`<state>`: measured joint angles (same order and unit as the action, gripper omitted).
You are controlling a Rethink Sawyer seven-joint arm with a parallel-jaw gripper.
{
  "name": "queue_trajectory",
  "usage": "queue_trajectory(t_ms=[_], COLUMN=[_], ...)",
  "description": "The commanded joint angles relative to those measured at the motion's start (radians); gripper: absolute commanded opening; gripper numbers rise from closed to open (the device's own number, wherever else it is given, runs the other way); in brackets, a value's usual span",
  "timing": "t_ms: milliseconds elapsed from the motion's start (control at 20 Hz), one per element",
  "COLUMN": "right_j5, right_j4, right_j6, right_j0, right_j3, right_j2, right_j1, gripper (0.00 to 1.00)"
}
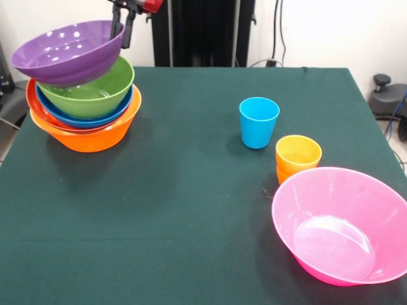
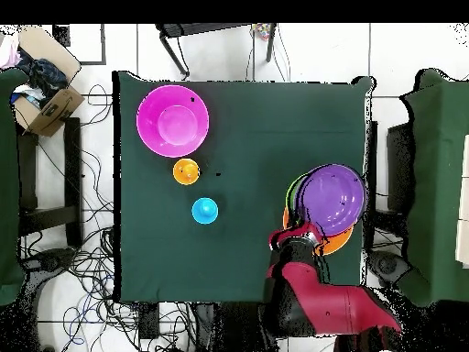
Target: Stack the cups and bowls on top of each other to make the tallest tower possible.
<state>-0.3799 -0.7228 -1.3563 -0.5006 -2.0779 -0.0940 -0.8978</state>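
My gripper (image 1: pixel 123 30) comes down at the top left, shut on the right rim of a purple bowl (image 1: pixel 63 51) that hangs tilted over the tower. Below it the tower nests a green bowl (image 1: pixel 89 95), a blue bowl (image 1: pixel 82 119) and a red-orange rim (image 1: pixel 32 101) in the big orange bowl (image 1: pixel 89 136). From overhead, the purple bowl (image 2: pixel 332 197) covers most of the pile, with the gripper (image 2: pixel 307 238) at its edge. A blue cup (image 1: pixel 259 122) stands mid-table. A yellow cup (image 1: pixel 298 152) sits nested in an orange cup (image 1: pixel 285 173). A large pink bowl (image 1: pixel 343 222) lies upright nearby.
The dark green table (image 1: pixel 178 203) holds everything. The tower stands close to one table corner, and the pink bowl (image 2: pixel 172 119) fills the opposite corner. Off the table, a cardboard box (image 2: pixel 41 96) and cables lie on the floor.
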Motion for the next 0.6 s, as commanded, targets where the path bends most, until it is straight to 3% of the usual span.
queue_trajectory(t_ms=[50,600], right_j5=[-0.032,-0.059], right_j4=[0.027,0.015], right_j6=[-0.170,-0.175], right_j0=[0.053,0.052], right_j3=[-0.016,0.002], right_j2=[0.017,0.003], right_j1=[0.068,0.096], gripper=[0.00,0.00])
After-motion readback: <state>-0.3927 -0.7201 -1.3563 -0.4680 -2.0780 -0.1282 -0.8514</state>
